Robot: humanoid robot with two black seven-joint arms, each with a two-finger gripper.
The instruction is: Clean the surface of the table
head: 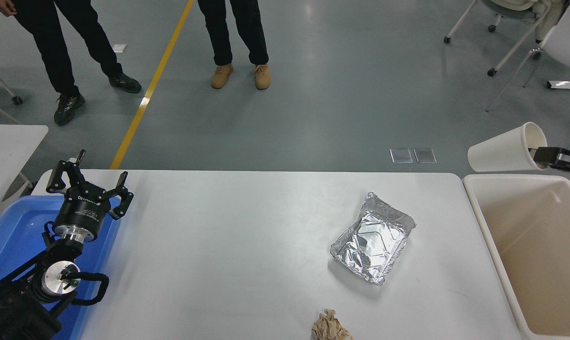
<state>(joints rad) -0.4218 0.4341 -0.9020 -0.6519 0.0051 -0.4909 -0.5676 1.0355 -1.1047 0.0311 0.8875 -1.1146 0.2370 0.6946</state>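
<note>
Beyond the bin's [526, 226] far rim, the right gripper [542, 157] pinched a sideways cup [505, 153] by its lip — released there, it might miss. The table [247, 226] held a foil pouch [374, 237] and a wad [331, 326] at its near edge; the left gripper [90, 183] sat parked at its left end, fingers spread.

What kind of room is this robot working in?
Probably a lab or test hall: a grey painted floor with a yellow line, wheeled chairs, people standing by, and a white table.
</note>
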